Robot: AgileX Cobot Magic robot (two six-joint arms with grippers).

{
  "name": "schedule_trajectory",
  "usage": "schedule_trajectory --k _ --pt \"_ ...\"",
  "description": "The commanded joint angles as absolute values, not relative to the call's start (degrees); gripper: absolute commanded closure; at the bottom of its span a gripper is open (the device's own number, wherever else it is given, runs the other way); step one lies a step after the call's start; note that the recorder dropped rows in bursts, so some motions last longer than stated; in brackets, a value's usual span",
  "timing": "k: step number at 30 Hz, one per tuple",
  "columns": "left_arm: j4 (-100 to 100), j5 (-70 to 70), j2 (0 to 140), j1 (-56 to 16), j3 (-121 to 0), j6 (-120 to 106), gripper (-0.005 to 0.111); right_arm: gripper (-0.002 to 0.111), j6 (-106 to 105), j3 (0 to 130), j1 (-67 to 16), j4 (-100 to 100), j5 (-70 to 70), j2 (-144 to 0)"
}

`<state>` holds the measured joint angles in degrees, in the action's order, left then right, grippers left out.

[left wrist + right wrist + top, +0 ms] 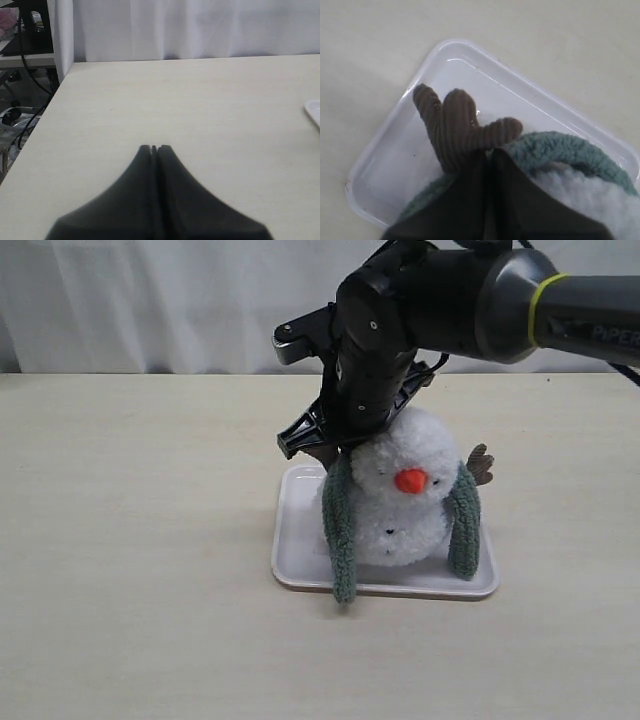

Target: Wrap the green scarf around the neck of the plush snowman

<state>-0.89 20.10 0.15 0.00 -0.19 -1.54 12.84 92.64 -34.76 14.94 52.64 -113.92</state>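
While my right gripper (489, 154) reaches across to the back of the plush snowman (415, 460), its jaws are pressed together, tips just beside the brown twig arm (452, 125) and the green scarf (560, 150); whether they pinch any fabric I cannot quite make out from my wrist. That scarf loops behind the head, and both ends hang down the front, one on each side of the body, reaching the white tray (290, 545) the snowman sits in. My left gripper (154, 148) hovers over bare table (200, 100), jaws together on nothing.
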Motion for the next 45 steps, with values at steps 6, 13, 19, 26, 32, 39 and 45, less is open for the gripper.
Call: schedule_trajectory --k 6,13,19,26,32,39,45 --pt "-0.82 19.39 0.0 0.0 0.0 -1.43 0.107 0.104 13.18 92.77 -34.75 14.21 53.01 -117.16" --pt "-0.82 19.07 0.0 0.0 0.0 -1.43 0.107 0.104 13.18 93.6 -34.75 14.1 52.96 -116.02" --pt "-0.82 19.07 0.0 0.0 0.0 -1.43 0.107 0.104 13.18 93.6 -34.78 13.97 51.47 -111.85" --pt "-0.82 19.07 0.0 0.0 0.0 -1.43 0.107 0.082 8.5 93.6 -34.78 6.18 51.41 -107.49" --pt "-0.82 19.07 0.0 0.0 0.0 -1.43 0.107 0.073 -1.99 92.95 -35.09 -9.6 56.94 -106.79" --pt "-0.82 19.07 0.0 0.0 0.0 -1.43 0.107 0.073 1.89 85.83 -40.79 -1.92 56.84 -106.7" --pt "-0.82 19.4 0.0 0.0 0.0 -1.43 0.107 0.073 12.76 80.39 -43.43 8.34 56.47 -106.7"
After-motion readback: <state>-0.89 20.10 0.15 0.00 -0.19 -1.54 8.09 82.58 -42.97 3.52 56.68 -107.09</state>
